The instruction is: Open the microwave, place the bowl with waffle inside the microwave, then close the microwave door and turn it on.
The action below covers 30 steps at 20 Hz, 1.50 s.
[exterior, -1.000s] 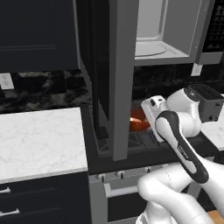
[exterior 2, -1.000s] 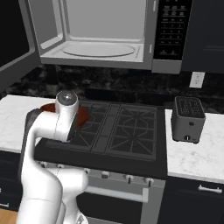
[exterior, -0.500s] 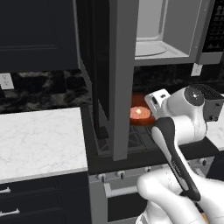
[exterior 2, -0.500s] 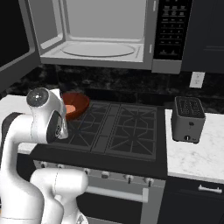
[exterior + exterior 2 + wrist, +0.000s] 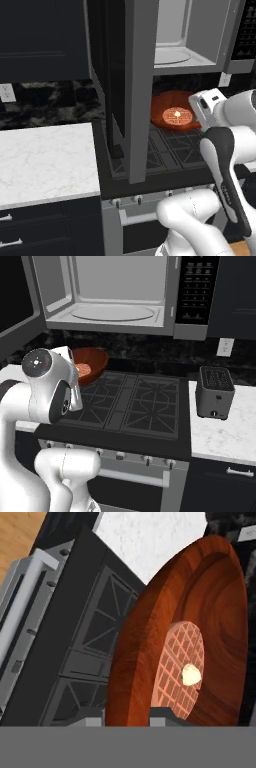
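Door [image 5: 134,75] hangs wide open at left, so I'm on the bowl pickup. Bowl [image 5: 174,111] with waffle [image 5: 177,116] is held above the stove's back-left burner under the microwave [image 5: 117,293]. My fingers [image 5: 127,716] straddle the bowl's near rim, clamped. I'd keep the grip, lift level.
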Tool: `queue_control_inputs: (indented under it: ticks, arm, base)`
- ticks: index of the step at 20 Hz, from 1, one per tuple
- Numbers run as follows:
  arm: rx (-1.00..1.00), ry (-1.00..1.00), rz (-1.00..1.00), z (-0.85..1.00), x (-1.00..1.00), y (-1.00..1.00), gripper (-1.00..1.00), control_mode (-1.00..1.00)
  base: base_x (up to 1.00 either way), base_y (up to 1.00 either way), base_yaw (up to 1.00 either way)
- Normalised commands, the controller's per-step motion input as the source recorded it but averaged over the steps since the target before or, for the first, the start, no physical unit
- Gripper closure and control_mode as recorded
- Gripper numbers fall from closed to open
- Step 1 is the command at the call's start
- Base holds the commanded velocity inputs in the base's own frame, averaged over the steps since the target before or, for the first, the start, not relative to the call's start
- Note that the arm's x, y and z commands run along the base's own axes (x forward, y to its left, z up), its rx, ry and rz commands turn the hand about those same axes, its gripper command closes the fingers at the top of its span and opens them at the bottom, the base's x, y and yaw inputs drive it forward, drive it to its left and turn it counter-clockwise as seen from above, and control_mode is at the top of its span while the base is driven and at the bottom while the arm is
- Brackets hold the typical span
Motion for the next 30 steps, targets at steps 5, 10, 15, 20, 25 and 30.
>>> queue_control_inputs:
  ticks: [5,10,15,20,25,30]
  arm:
    - [0.03,-0.05,0.00,0.65,-0.22,-0.16,1.00,-1.00]
    - [0.02,-0.09,0.00,0.51,-0.05,-0.12,1.00,-1.00]
    - [0.07,-0.09,0.00,0.37,0.00,-0.15,1.00,-1.00]
    - [0.10,-0.06,0.00,0.25,0.17,-0.02,1.00,-1.00]
    - [0.10,-0.01,0.00,0.12,0.38,0.00,1.00,-1.00]
    - [0.07,0.00,-0.02,0.04,0.51,0.00,1.00,-1.00]
  base:
    - [0.00,0.00,0.00]
    - [0.00,0.00,0.00]
    - [0.00,0.00,0.00]
    - [0.00,0.00,0.00]
    - [0.00,0.00,0.00]
    - [0.00,0.00,0.00]
